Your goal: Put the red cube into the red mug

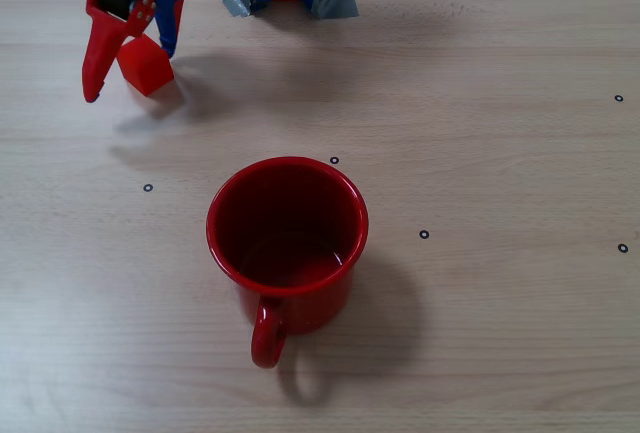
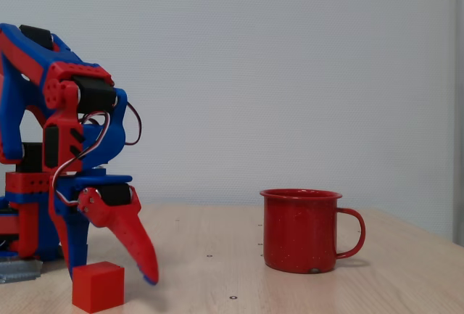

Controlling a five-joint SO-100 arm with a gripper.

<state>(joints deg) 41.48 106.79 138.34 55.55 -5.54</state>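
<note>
Step in hand looks like the grasp. Gripper [image 1: 128,71] is down at the table's [image 1: 500,103] far left corner in a fixed view, jaws spread around the red cube [image 1: 146,64], not closed on it. Cube sits on the table, side view confirms [image 2: 97,286]. Red mug [image 1: 287,235] stands upright and empty mid-table, well apart, handle toward the near edge. Next: close on cube, lift above the rim, carry over the mouth, release.

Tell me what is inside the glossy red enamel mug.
The glossy red enamel mug holds nothing: the overhead fixed view shows its bare red bottom. The small matte red cube sits outside, by the tool. The side view hides the interior.
</note>
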